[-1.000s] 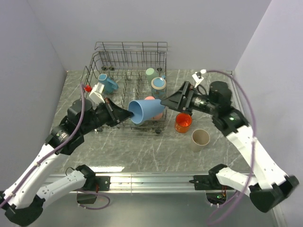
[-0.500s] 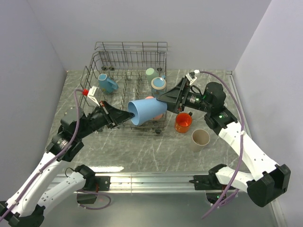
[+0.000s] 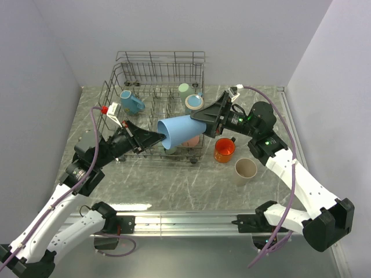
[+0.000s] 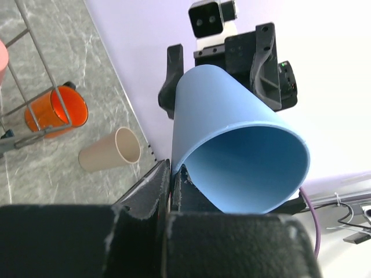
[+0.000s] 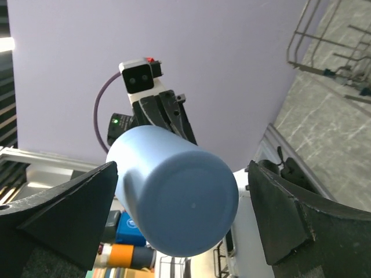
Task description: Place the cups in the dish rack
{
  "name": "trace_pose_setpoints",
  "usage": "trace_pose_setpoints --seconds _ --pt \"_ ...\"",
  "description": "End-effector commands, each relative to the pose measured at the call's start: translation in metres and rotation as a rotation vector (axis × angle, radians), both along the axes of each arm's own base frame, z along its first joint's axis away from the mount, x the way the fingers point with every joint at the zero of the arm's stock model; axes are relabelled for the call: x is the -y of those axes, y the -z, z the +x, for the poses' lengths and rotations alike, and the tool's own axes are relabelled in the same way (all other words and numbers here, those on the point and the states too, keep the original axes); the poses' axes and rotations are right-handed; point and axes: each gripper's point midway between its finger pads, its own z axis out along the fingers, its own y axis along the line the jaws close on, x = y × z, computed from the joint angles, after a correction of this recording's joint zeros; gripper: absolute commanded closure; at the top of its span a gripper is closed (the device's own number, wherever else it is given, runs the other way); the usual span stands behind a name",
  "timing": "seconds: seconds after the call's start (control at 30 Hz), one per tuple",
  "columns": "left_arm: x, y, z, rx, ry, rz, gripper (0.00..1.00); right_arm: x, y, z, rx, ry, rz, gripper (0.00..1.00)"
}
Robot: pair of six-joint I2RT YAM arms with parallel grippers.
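Holding blue cup (image 3: 181, 132) sideways over dish rack (image 3: 156, 62), mouth toward left gripper (image 3: 161, 139) clamped on rim, base between right gripper's (image 3: 199, 125) spread fingers; grey marbled counter (image 3: 174, 180), pale lilac walls.

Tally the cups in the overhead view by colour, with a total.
Blue: 2, the large blue plastic cup in the left gripper, the blue handled mug in the grey wire dish rack
Pale green: 1, the pale green cup
Peach-rimmed: 1, the peach-rimmed cup
Orange: 1, the orange mug
Beige: 1, the beige cup
Pink: 1, the pink cup
Total: 7 clearly visible
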Motion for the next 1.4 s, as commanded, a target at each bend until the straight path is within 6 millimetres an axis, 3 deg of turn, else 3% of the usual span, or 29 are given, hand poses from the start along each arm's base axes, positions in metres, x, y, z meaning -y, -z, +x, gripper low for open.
trace_pose_setpoints --seconds 0.0,0.17,0.27,0.3,0.37,0.43,0.47,0.5,0.57,0.6,0.63,0.67,0.7,0.73,0.77,0.8,0.83,0.87,0.9,0.93,0.97,1.0,1.03,1.1,1.13,1.17,1.23,1.3,1.37 --pt "-0.006 -0.024 0.004 0.083 -0.042 -0.072 1.0 -0.006 -0.024 -0.008 0.047 -0.029 0.064 0.03" --pt "-0.005 -0.023 0.014 0.082 -0.066 -0.035 1.0 -0.012 -0.021 -0.01 0.025 -0.035 0.072 0.12" --pt "0.0 -0.02 0.017 0.071 -0.056 -0.018 1.0 -0.011 -0.024 -0.007 0.027 -0.018 0.081 0.33" --pt "0.0 -0.019 0.017 0.071 -0.054 -0.018 1.0 -0.012 -0.023 -0.004 0.023 -0.011 0.078 0.49" --pt "0.001 -0.015 0.017 0.065 -0.048 -0.019 1.0 -0.014 -0.025 -0.001 0.023 -0.009 0.071 0.59" --pt "0.002 -0.01 0.016 0.052 -0.036 -0.005 0.97 -0.016 -0.024 0.002 0.022 -0.011 0.062 0.78" --pt "0.003 -0.008 0.016 0.045 -0.028 0.012 0.87 -0.017 -0.028 0.003 0.03 -0.011 0.065 0.82" --pt "0.004 0.0 0.019 0.018 -0.029 0.043 0.69 -0.019 -0.027 0.006 0.024 -0.012 0.06 0.94" --pt "-0.002 0.014 0.025 -0.027 -0.071 0.148 0.47 -0.02 -0.031 0.009 0.034 -0.014 0.046 1.0" --pt "-0.007 0.019 0.028 -0.043 -0.097 0.192 0.35 -0.023 -0.028 0.016 0.024 -0.015 0.029 1.0" --pt "-0.014 0.009 0.03 -0.005 -0.128 0.235 0.3 -0.024 -0.027 0.021 0.045 -0.008 0.01 1.0" --pt "-0.022 0.03 0.03 -0.078 -0.152 0.322 0.23 -0.024 -0.036 0.024 0.054 -0.003 -0.005 1.0" --pt "-0.035 0.033 0.037 -0.092 -0.228 0.376 0.21 -0.027 -0.03 0.036 0.045 0.007 -0.035 1.0" --pt "-0.044 0.026 0.037 -0.077 -0.26 0.421 0.2 -0.028 -0.048 0.041 0.124 0.017 -0.046 1.0" --pt "-0.054 0.043 0.034 -0.14 -0.278 0.499 0.19 -0.028 -0.043 0.049 0.101 0.035 -0.09 1.0" --pt "-0.068 0.049 0.038 -0.163 -0.342 0.554 0.19 -0.033 -0.032 0.065 0.082 0.043 -0.131 1.0" --pt "-0.075 0.045 0.037 -0.162 -0.366 0.579 0.18 -0.031 -0.055 0.074 0.172 0.069 -0.146 1.0" --pt "-0.082 0.049 0.036 -0.175 -0.39 0.606 0.18 -0.031 -0.045 0.083 0.133 0.08 -0.204 1.0" --pt "-0.093 0.056 0.033 -0.208 -0.426 0.643 0.18 -0.034 -0.029 0.108 0.108 0.127 -0.261 1.0" --pt "-0.097 0.059 0.031 -0.221 -0.443 0.655 0.18 -0.034 -0.025 0.12 0.148 0.151 -0.318 1.0" --pt "-0.102 0.06 0.027 -0.228 -0.456 0.657 0.18 -0.029 -0.041 0.125 0.159 0.185 -0.361 1.0" --pt "-0.106 0.062 0.024 -0.234 -0.465 0.658 0.18 -0.029 -0.017 0.155 0.128 0.256 -0.448 1.0" --pt "-0.109 0.07 0.02 -0.259 -0.473 0.669 0.18 -0.025 -0.039 0.163 0.208 0.302 -0.479 1.0" --pt "-0.113 0.072 0.013 -0.267 -0.479 0.653 0.19 -0.023 0.002 0.185 0.144 0.351 -0.638 1.0" --pt "-0.113 0.079 0.01 -0.282 -0.473 0.649 0.19 -0.012 -0.006 0.2 0.203 0.457 -0.711 1.0" --pt "-0.114 0.079 0.006 -0.278 -0.47 0.638 0.2 -0.022 0.014 0.202 0.196 0.448 -0.781 1.0" --pt "-0.114 0.086 0.002 -0.299 -0.465 0.633 0.21 -0.021 0.015 0.213 0.254 0.521 -0.854 1.0" --pt "-0.116 0.089 -0.001 -0.302 -0.463 0.636 0.21 -0.039 0.026 0.215 0.284 0.533 -0.906 1.0" --pt "-0.117 0.092 -0.004 -0.315 -0.459 0.657 0.22 -0.039 0.022 0.22 0.336 0.609 -0.967 1.0"
